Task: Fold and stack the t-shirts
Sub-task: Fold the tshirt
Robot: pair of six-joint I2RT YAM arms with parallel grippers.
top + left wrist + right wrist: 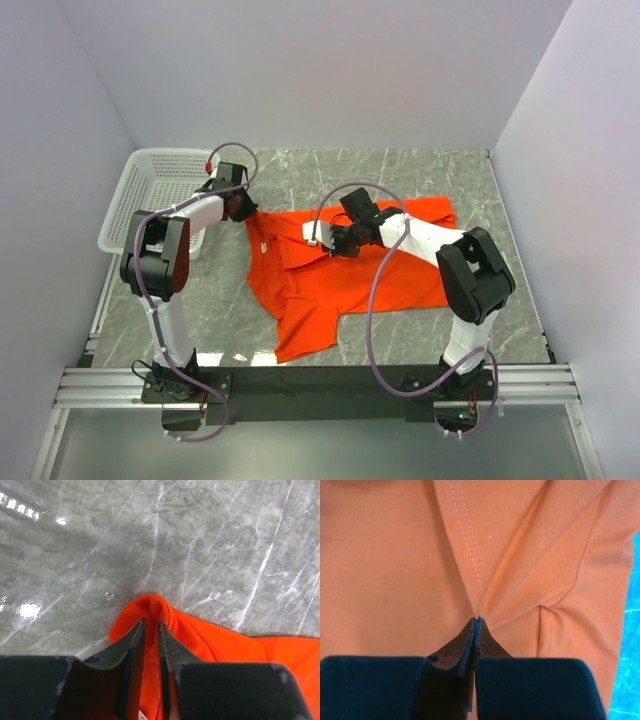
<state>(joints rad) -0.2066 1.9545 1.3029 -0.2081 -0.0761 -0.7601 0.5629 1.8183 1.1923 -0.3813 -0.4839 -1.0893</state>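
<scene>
1. The orange-red t-shirt (340, 285) lay rumpled and only partly spread on the grey marble-patterned table (430, 170), roughly mid-table between the two arms.
2. Its lower part trailed toward the near edge, and its upper edge ran across toward the far right.
3. A white mesh basket (150, 185) sat in the table's far-left corner, apart from the shirt.
4. The left gripper (243, 208) was down at the shirt's far-left corner, just beside the basket.
5. Seen from that wrist, its jaws stood only a narrow way apart, with a raised fold of the orange cloth between them, not yet pinched. The fold bulged out past the fingertips (139, 630) over bare table.
6. The right gripper (335, 240) was on the shirt's upper middle, its arm reaching leftward across the cloth.
7. Its jaws were closed tip to tip. Creases in the fabric ran straight into the tips, next to a double-stitched seam, so it had a small pinch of the shirt.
8. I couldn't tell whether the pinched spot was lifted clear of the table.
</scene>
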